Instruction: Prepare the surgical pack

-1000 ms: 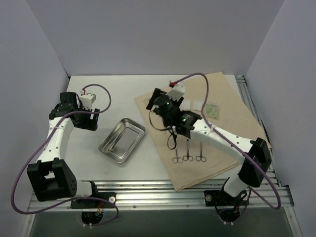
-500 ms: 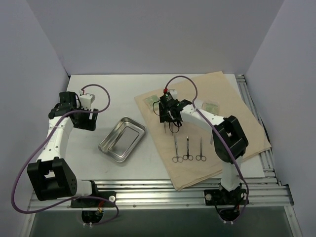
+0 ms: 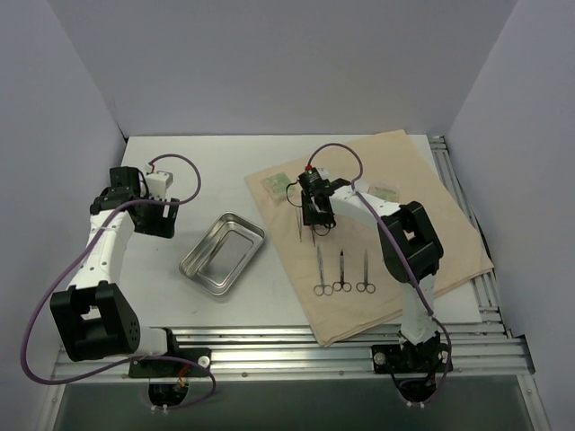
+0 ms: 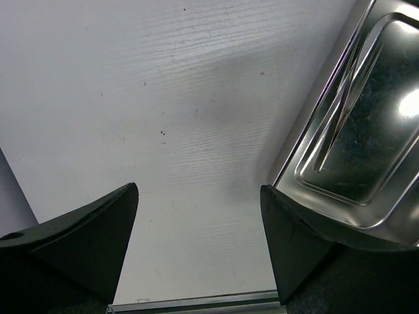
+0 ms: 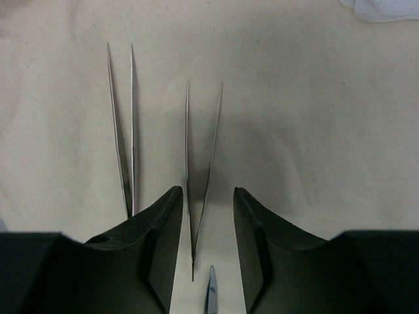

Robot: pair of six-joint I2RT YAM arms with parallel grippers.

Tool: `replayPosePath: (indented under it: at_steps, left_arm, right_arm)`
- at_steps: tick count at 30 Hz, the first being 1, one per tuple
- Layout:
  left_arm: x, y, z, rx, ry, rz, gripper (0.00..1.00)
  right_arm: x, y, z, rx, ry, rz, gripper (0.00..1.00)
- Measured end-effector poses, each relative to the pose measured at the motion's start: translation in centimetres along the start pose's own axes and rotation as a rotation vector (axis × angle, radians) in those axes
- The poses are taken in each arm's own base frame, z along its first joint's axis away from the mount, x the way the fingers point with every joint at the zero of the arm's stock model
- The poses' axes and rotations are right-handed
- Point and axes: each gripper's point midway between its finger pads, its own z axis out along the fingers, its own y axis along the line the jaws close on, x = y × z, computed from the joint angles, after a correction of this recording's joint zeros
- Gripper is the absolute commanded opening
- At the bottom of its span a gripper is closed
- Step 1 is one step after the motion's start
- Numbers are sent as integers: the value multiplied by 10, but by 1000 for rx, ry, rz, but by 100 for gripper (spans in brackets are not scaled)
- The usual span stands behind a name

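Note:
The tan cloth lies spread at the right. On it are three small scissors in a row, two tweezers and two green packets. My right gripper is closing on the tweezers. In the right wrist view its fingers stand on either side of the right-hand tweezers, and the other tweezers lie just left. A scissor tip shows below. The steel tray sits on the table left of the cloth. My left gripper is open and empty beside the tray.
A corner of white gauze shows at the top right of the right wrist view. A thin forked streak shows inside the tray; I cannot tell whether it is a tool or a reflection. Grey walls enclose the table; a metal rail runs along the near edge.
My right arm has folded up and its gripper has shifted from the cloth's far-left part to over the tweezers. The left arm has not moved.

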Motion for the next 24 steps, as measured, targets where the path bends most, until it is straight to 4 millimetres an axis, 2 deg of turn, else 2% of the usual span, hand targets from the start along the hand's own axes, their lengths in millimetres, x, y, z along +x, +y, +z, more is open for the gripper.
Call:
replayPosePath:
  at_steps: [4,10,13,14,21,24]
  left_arm:
    - [2,0,5,6,16,-2,85]
    - [3,0,6,8,23,-3,85]
    - [4,0,7,9,25,-3,85]
    - [4,0,7,9,25,-3,85]
    - [4,0,8,10,28,-1,85]
    - [4,0,8,10,28,-1,85]
  right_arm:
    - [3,-2,8,5,14,0,23]
    - [4,0,13,-2,18,0,23]
    - [3,1,13,-5,14,4,10]
    - [3,1,13,-5,13,6,1]
    - [-1,-2,12,20,-4,41,0]
    - [-11,-3,-2,37,-49,89,0]
